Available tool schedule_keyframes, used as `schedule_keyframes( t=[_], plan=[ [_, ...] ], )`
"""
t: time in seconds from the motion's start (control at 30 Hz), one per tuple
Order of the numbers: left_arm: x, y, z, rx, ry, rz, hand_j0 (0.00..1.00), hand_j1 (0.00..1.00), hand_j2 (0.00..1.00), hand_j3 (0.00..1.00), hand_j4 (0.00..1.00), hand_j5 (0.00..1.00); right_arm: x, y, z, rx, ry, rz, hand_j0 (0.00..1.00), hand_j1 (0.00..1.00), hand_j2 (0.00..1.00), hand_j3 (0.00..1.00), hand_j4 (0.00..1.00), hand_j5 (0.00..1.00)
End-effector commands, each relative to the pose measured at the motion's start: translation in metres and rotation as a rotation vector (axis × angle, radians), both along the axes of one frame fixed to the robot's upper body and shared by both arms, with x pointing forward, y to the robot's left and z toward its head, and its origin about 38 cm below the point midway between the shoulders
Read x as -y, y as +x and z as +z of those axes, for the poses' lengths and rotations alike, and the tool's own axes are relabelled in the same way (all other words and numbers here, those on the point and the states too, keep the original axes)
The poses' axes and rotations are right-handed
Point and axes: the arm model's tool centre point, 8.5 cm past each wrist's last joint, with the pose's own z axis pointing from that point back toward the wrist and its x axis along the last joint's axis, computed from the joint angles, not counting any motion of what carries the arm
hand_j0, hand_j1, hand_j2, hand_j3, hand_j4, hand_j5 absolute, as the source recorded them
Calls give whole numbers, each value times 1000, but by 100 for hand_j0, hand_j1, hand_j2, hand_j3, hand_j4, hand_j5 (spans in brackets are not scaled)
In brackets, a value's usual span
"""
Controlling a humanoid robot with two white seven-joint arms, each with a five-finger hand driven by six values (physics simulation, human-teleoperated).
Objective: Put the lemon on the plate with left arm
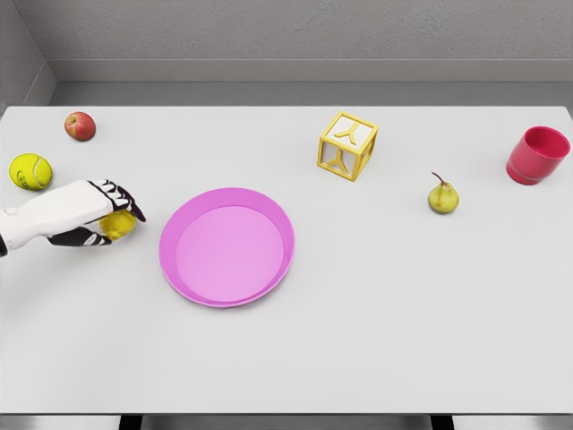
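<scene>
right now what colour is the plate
Pink, the plate shows plainly in the head view.

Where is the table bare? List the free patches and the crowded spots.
Free: the wide strip of white table in front of the pink round plate, and between yellow letter block and red apple. Crowded: left edge, around yellow tennis ball, left hand, yellow lemon.

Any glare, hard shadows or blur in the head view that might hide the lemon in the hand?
Head view: lighting flat and even, no glare; only faint soft shadows under the pink plate and pear. All sharp, no blur. The lemon is partly covered by the left hand, not by lighting.
</scene>
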Motion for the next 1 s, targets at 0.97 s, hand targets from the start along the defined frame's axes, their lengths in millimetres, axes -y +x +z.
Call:
schedule_keyframes(
  t=[0.97],
  plan=[
    [46, 0, 27, 67, -94, -114, 58, 58, 58, 58, 58, 58, 0, 0, 0, 0, 0, 1, 100, 100, 100, 100, 100, 100]
  ],
)
